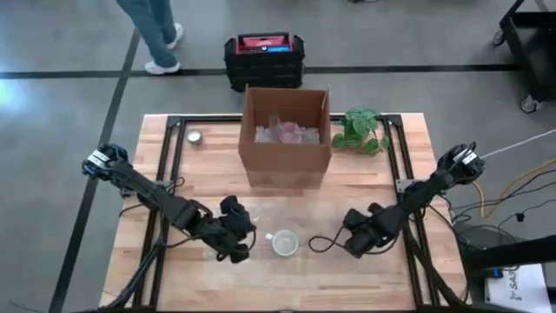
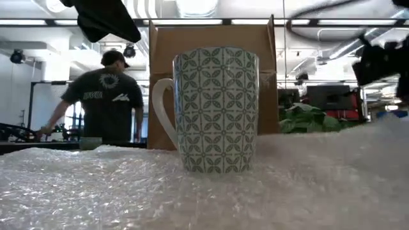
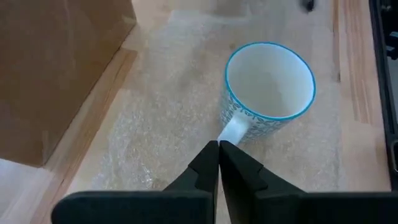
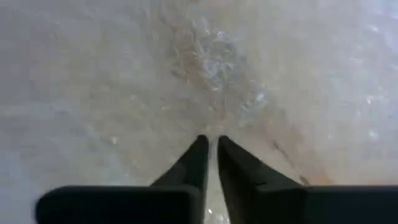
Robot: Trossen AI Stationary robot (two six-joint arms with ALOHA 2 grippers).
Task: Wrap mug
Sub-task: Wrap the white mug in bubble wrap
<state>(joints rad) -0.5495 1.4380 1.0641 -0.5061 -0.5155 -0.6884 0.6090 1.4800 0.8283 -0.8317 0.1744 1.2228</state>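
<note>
Mug [image 1: 285, 243] upright on bubble wrap [image 3: 155, 143], between both pincers, in front of cardboard box [image 1: 287, 135]. Left gripper [image 3: 218, 148] pressed together, empty, tips just short of the mug's white handle [image 3: 233, 129]. Right gripper [image 4: 211, 144] nearly closed, tips down at the bubble wrap sheet; whether pinching the film cannot be told. Mug well apart from right pincer.

a cardboard box [image 1: 287, 130] stands mid-table, a green plant [image 1: 360, 130] beside it; a person [image 2: 105, 99] stands behind.
</note>
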